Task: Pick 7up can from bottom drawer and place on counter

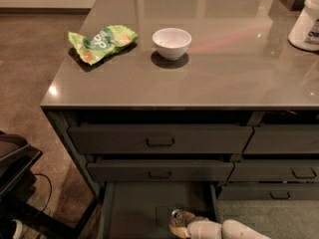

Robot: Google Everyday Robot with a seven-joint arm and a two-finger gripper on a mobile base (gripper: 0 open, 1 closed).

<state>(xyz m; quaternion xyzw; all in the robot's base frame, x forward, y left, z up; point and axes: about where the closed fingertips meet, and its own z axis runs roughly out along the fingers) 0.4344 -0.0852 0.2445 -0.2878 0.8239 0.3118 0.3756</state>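
Note:
The 7up can (pixel 177 215), with a silver top and dull sides, is held up over the front right of the open bottom drawer (pixel 132 210), beside a square mark on the floor. My gripper (pixel 179 223) reaches in from the lower right on a white arm (pixel 224 229) and is shut around the 7up can. The glossy grey-brown counter (pixel 224 68) lies above the drawers.
On the counter are a white bowl (pixel 171 43), a green snack bag (pixel 102 41) and a white container (pixel 305 21) at the right edge. Two shut drawers with loop handles (pixel 159 142) sit above the open one. A dark object with cables (pixel 15 178) stands at the left.

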